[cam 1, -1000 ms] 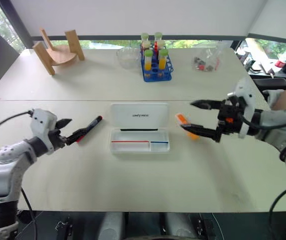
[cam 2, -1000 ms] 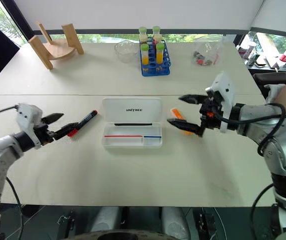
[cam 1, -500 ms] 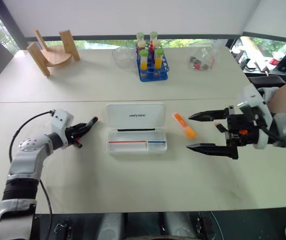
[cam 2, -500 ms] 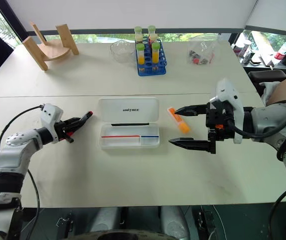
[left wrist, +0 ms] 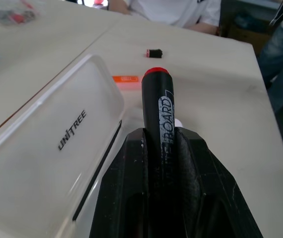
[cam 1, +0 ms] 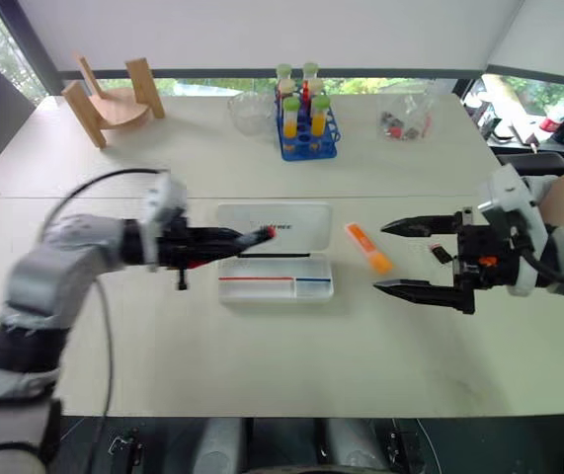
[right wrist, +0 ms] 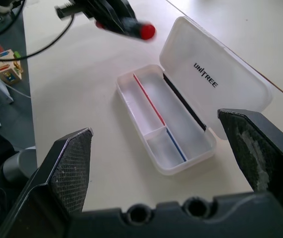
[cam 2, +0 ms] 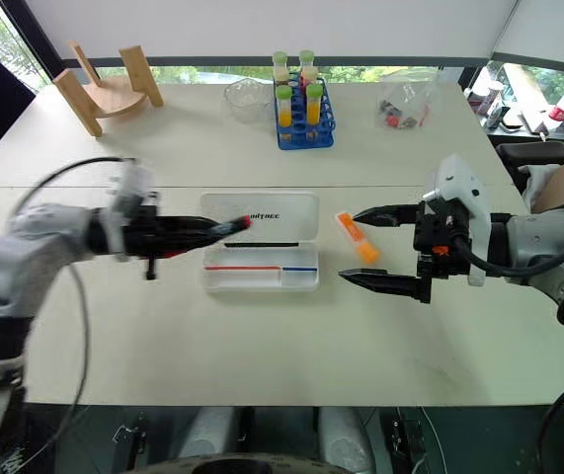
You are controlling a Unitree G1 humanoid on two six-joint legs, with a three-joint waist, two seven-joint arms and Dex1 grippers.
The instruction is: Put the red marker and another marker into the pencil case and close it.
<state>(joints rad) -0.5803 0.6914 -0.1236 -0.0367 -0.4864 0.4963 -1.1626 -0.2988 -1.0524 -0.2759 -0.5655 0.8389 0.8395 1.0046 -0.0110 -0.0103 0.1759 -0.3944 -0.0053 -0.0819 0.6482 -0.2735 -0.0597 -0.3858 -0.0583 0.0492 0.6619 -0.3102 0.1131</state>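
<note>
Left wrist view: the red marker (left wrist: pixel 157 111) is clamped by the left fingers (left wrist: pixel 187 163) over the pencil case (cam 1: pixel 274 259); released early, it could roll off the lid. Right fingers (cam 1: pixel 415 285) are spread, empty.

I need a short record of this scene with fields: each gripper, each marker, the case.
left gripper: shut on the red marker, held over the case lid
right gripper: open, empty, beside the highlighter
red marker: lifted, red tip forward
orange highlighter: lying on the table, right of the case
pencil case: open, tray empty
</note>
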